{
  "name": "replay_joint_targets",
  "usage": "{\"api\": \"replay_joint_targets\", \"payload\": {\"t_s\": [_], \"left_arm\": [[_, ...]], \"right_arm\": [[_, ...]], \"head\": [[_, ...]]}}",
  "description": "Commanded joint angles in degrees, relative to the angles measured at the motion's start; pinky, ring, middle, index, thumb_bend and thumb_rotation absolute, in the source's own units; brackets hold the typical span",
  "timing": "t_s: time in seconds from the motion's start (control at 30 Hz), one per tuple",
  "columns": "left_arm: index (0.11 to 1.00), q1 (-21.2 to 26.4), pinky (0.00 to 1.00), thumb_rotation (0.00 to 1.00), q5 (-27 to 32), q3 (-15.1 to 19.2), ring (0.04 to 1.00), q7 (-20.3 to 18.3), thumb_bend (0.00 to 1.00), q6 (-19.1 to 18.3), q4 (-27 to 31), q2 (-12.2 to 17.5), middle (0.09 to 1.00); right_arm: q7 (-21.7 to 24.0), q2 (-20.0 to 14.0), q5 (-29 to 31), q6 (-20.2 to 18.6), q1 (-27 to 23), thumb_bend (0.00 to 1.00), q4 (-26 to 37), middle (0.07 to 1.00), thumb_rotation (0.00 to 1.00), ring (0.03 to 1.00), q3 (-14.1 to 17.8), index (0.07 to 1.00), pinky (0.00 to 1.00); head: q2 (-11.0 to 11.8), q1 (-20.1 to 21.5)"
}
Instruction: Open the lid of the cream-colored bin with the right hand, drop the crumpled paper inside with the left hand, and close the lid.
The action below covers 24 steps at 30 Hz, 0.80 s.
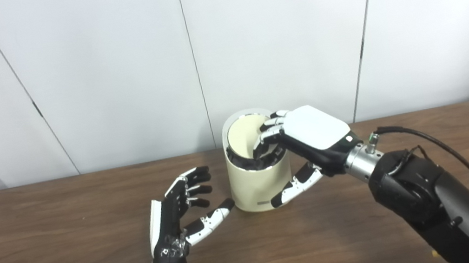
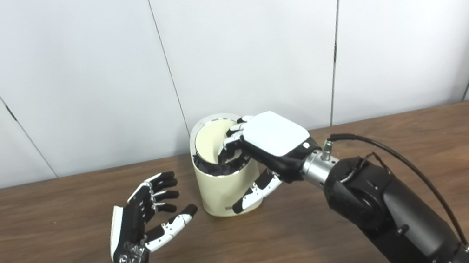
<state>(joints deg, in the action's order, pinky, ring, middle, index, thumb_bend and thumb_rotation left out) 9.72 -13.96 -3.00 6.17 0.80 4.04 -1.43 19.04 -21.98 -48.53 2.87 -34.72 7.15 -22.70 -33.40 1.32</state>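
The bin (image 1: 260,179) stands on the table (image 1: 70,251) with its lid (image 1: 245,137) tipped up toward the back, so the mouth is open. No crumpled paper shows anywhere on the table or in either hand; it is probably already inside, though the dark interior does not let me confirm that. By that reading, opening and dropping are done and closing the lid is what remains. The right hand (image 1: 306,139) sits over the bin's right rim, its fingers (image 1: 269,137) curled over the edge against the raised lid and its thumb down the outer wall; it braces the lid rather than clasping it. The left hand (image 1: 181,208) hovers just beside the bin's left side, palm toward it, fingers spread and holding nothing.
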Motion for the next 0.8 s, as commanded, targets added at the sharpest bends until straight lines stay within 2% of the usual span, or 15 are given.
{"api": "replay_joint_targets", "payload": {"t_s": [0.0,0.17,0.4,0.57,0.7,0.77], "left_arm": [[0.741,0.91,0.56,0.11,-0.33,-0.2,0.67,0.45,0.73,0.89,2.0,-0.49,0.731],[0.741,0.67,0.56,0.11,-0.24,-0.26,0.673,0.39,0.74,0.7,2.24,-0.68,0.73],[0.744,0.51,0.56,0.11,-0.06,-0.16,0.676,0.28,0.74,0.97,2.04,-0.51,0.732],[0.74,0.63,0.57,0.09,0.21,-0.08,0.677,0.04,0.74,0.88,2.23,-0.32,0.732],[0.742,0.67,0.57,0.09,0.25,0.01,0.677,-0.23,0.73,0.33,2.65,-0.02,0.734],[0.743,0.68,0.57,0.1,0.19,0.02,0.673,-0.32,0.73,0.24,2.76,0.18,0.734]], "right_arm": [[3.42,-1.11,-1.91,1.01,-1.23,0.72,-0.08,0.678,0.52,0.855,-1.6,0.675,0.9],[4.99,-1.36,-2.76,0.32,-1.68,0.74,-0.28,0.697,0.54,0.883,-2.4,0.696,0.94],[4.35,-1.33,-1.56,0.26,-1.45,0.74,0.36,0.695,0.55,0.88,-1.08,0.699,0.92],[2.48,-0.43,1.88,-1.44,-0.53,0.74,2.6,0.682,0.54,0.878,2.97,0.696,0.93],[3.44,0.64,4.99,-5.58,0.21,0.71,5.39,0.754,0.56,0.907,7.08,0.761,0.96],[3.3,0.88,6.26,-6.35,0.67,0.7,6.21,0.801,0.54,0.905,8.71,0.806,0.88]], "head": [[-0.24,-0.07],[-0.37,-0.04],[-0.42,0.21],[-0.45,0.24],[-0.45,0.32],[-0.48,0.29]]}}
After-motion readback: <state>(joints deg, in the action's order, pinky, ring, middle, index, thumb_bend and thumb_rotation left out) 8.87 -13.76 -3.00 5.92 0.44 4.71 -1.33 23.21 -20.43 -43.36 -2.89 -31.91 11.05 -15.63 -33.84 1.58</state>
